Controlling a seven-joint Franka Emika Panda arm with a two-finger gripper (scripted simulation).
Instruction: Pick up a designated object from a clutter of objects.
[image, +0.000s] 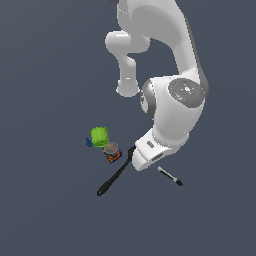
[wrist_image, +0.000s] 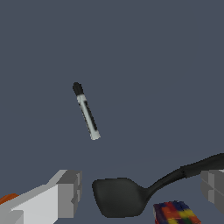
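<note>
Exterior view: the arm's hand hangs low over the spatula, its blade end hidden beneath. The marker stick lies alone on the floor just to the exterior view's right, apart from the green cup and printed can.

Wrist view: the gripper is spread wide, empty, with the spatula blade right between the fingers and the marker lying off beyond them. Close here and it likely grabs the spatula instead; it needs to shift over the stick first.
</note>
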